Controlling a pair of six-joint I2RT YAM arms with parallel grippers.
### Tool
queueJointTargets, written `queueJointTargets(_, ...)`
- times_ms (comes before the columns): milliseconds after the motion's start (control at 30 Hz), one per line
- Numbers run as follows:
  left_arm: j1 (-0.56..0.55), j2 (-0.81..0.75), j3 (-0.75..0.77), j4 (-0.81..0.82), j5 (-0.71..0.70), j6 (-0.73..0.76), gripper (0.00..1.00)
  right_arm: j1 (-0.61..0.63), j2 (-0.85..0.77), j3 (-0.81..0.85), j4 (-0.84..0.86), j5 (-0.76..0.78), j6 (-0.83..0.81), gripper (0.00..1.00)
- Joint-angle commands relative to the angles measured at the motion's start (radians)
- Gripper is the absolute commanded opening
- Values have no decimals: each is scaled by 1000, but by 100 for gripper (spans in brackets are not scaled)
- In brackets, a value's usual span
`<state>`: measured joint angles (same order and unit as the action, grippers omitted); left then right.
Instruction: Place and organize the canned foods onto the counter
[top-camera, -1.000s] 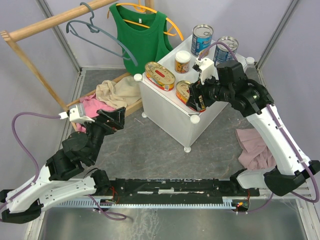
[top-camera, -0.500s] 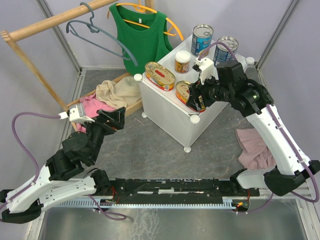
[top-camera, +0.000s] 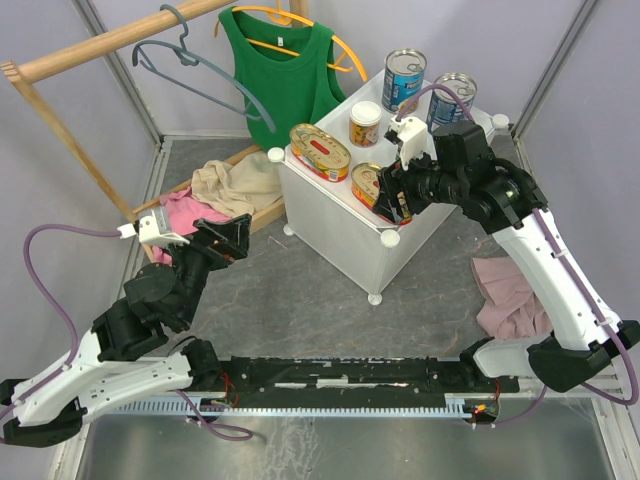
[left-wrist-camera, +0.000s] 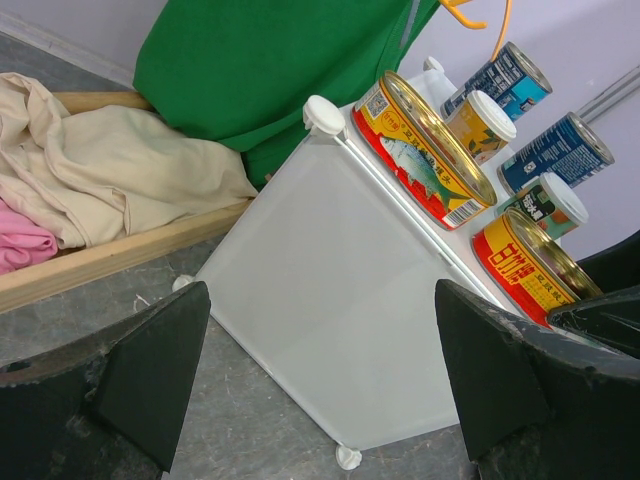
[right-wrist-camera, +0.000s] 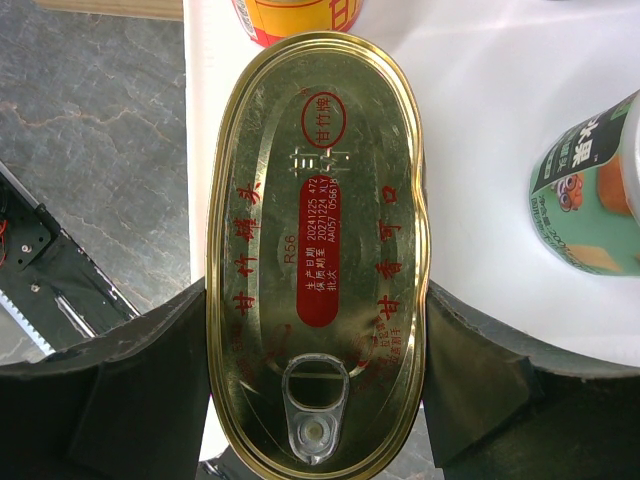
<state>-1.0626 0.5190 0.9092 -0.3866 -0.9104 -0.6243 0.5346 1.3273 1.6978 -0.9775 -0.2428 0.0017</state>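
The oval gold tin (right-wrist-camera: 315, 250) lies flat with its lid up, squarely between the fingers (right-wrist-camera: 150, 390) of the right gripper (right-wrist-camera: 315, 335). These press against its two long sides, so the claw is clamped on the tin at a fairly broad spread. In the right wrist view the tin's long axis runs straight up and down the frame, with the pull tab at the bottom edge, nearest the wrist. White counter top shows to its right and above it.

In the top view this tin (top-camera: 368, 186) sits right of centre, by the near right corner of the counter (top-camera: 340, 225). Whether it rests on the top or hangs just above, I cannot tell.

A small white-lidded can (right-wrist-camera: 590, 200) stands at the right of the wrist frame. The second oval tin (top-camera: 320, 151) lies to the upper left, and two tall blue-labelled cans (top-camera: 404, 80) stand in the upper right.

The left gripper (top-camera: 228, 235), lower left, has its jaws spread wide with nothing in them.
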Motion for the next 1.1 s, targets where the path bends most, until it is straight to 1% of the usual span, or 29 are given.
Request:
queueJointTargets(0,-3,7,16,46,-5,11,99,-4,-26,29,28,-2,-8,1)
queueJointTargets(133,-2,8,17,45,-5,11,99,-3,-24,24,29,-3,-7,2)
queueJointTargets(167,-4,8,16,44,-6,11,99,-3,-24,22,29,-3,-5,3)
queueJointTargets(200,-2,8,17,45,-5,11,99,-4,-24,19,30,-4,-5,8)
queueJointTargets(267,-3,9,15,46,-5,11,99,-3,-28,12,35,-4,-2,23)
queueJointTargets(300,-2,10,15,45,-5,11,99,-3,-29,9,37,-5,-2,33)
queueJointTargets(367,-3,9,13,46,-5,12,99,-4,-32,7,40,-3,-1,47)
queueJointTargets(467,-2,12,15,48,-6,13,99,-4,-32,6,42,-1,0,61)
queueJointTargets(533,-2,13,16,48,-6,13,99,-3,-33,8,44,-2,1,67)
queueJointTargets(667,-3,14,16,49,-5,12,99,-3,-33,13,43,-1,1,74)
queueJointTargets(1067,-3,19,20,49,-5,15,99,-4,-42,18,43,3,2,87)
